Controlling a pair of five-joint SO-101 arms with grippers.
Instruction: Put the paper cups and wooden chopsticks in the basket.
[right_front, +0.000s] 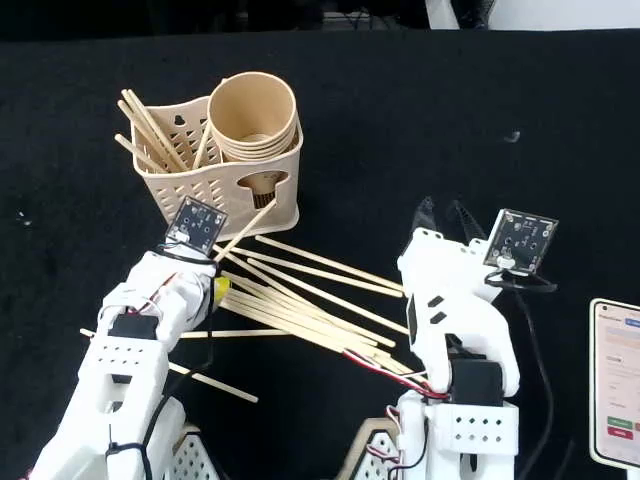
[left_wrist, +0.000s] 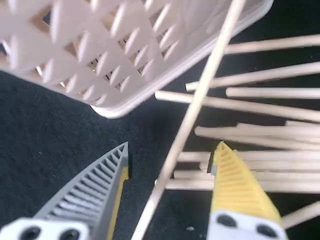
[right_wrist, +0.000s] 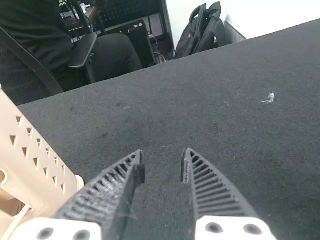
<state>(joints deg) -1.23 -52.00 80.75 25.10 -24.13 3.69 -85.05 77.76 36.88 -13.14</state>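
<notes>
A beige perforated basket (right_front: 222, 186) stands at the back left, holding a stack of paper cups (right_front: 252, 115) and several wooden chopsticks (right_front: 150, 130). More chopsticks (right_front: 310, 305) lie fanned out on the black table in front of it. My left gripper (right_front: 225, 272) hovers at the basket's front wall (left_wrist: 100, 55), open; its grey and yellow fingers straddle one slanted chopstick (left_wrist: 197, 107) that leans up against the basket. Neither finger touches it. My right gripper (right_front: 443, 210) is to the right of the basket, above bare table, slightly open (right_wrist: 163, 156) with nothing between its fingers.
A phone-like screen (right_front: 615, 380) lies at the right edge. Two single chopsticks (right_front: 212, 380) lie near the left arm's base. The black table (right_front: 450, 110) stretches behind and to the right of the basket. Chairs and a backpack (right_wrist: 202, 22) stand beyond the table.
</notes>
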